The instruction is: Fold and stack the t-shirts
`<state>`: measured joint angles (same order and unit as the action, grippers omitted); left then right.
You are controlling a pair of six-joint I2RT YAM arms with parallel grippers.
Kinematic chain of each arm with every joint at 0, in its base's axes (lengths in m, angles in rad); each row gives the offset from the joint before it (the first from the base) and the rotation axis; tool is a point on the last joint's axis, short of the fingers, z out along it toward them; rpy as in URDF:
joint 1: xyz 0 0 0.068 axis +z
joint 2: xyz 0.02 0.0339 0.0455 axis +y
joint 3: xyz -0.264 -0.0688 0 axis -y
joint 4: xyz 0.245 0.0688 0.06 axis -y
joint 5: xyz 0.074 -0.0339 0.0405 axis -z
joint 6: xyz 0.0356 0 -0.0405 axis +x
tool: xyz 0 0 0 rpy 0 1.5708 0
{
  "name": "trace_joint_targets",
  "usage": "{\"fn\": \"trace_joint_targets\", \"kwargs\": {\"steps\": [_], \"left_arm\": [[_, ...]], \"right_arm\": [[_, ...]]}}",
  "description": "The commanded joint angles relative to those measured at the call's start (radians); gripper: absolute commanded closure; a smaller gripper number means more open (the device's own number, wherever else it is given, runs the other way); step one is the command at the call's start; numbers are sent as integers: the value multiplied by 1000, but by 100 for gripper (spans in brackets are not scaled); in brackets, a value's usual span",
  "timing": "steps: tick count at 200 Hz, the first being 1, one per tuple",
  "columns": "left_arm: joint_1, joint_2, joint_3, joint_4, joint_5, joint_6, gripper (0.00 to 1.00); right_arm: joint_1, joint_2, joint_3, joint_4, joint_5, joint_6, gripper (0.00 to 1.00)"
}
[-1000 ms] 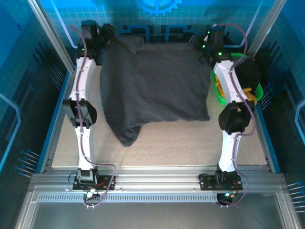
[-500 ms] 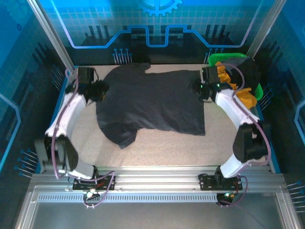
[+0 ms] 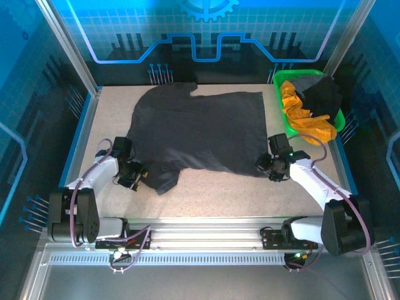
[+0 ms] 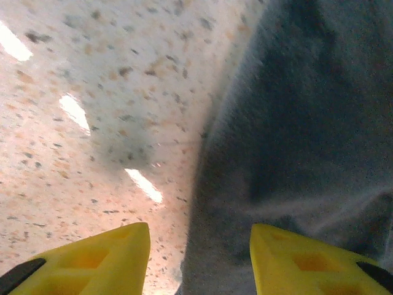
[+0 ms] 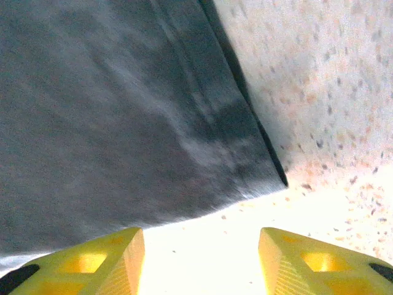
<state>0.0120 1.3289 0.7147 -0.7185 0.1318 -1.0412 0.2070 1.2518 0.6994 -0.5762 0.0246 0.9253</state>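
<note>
Blue-lit panels are enclosing a speckled counter (image 3: 219, 187), and the large charcoal t-shirt (image 3: 200, 131) is lying spread flat across its middle, probably laid out this way so that folding can begin. At the shirt's near-left sleeve the left end effector (image 3: 139, 180) is hovering low, its yellow fingers spread, the cloth edge running between them and nothing pinched. Just off the near-right hem corner the right end effector (image 3: 265, 167) is sitting spread too, with bare counter between its fingers. Both seem to be standing at the near corners to take matching grips for a first fold. A yellow t-shirt (image 3: 300, 112) and a black t-shirt (image 3: 322, 94) are lying bunched in the green basket (image 3: 289, 74) at the far right, apparently awaiting their turn. No brand, label or readable writing is showing anywhere
</note>
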Motion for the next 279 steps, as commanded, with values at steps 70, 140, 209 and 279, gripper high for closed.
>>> {"fn": "trace_joint_targets", "kwargs": {"steps": [70, 140, 209, 279], "left_arm": [[-86, 76, 51, 15, -24, -1, 94], [-128, -17, 285, -281, -65, 0, 100], [-196, -39, 283, -217, 159, -38, 85], [-91, -83, 291, -275, -99, 136, 41]], "right_arm": [[-105, 274, 72, 108, -36, -8, 74], [-140, 307, 288, -23, 125, -115, 100], [-221, 355, 413, -100, 163, -203, 100], [-241, 356, 355, -173, 199, -179, 100]]}}
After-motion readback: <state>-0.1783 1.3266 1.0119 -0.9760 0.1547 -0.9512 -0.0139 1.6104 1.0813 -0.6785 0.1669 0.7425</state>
